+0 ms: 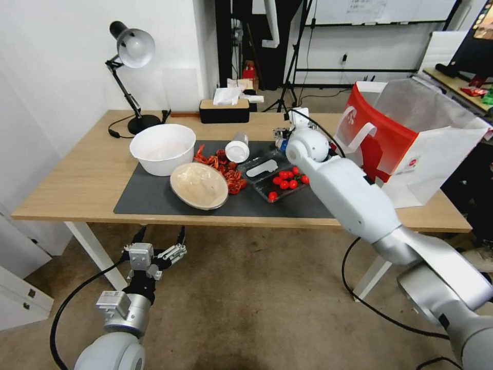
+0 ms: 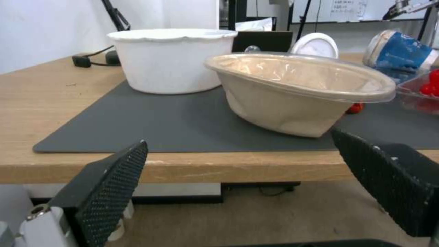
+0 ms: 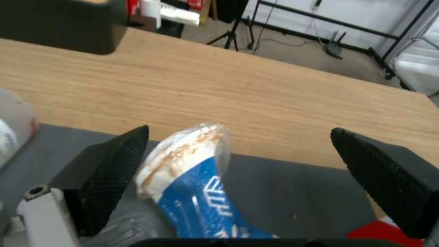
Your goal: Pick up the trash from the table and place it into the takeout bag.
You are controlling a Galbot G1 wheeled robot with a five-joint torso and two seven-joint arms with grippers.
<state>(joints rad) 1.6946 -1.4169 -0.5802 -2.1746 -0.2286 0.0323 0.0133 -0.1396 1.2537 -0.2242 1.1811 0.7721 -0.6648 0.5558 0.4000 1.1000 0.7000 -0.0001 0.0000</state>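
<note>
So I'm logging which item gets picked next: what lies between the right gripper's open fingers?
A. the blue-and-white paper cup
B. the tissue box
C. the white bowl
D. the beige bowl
A: in the right wrist view the blue-and-white paper cup lies on its side on the dark mat, between the spread fingers of the right gripper.

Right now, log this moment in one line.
right gripper: open over blue-and-white paper cup | left gripper: open, below table edge | takeout bag: upright

Lab: tripod (image 1: 287, 77), whiteboard (image 1: 380, 11).
</note>
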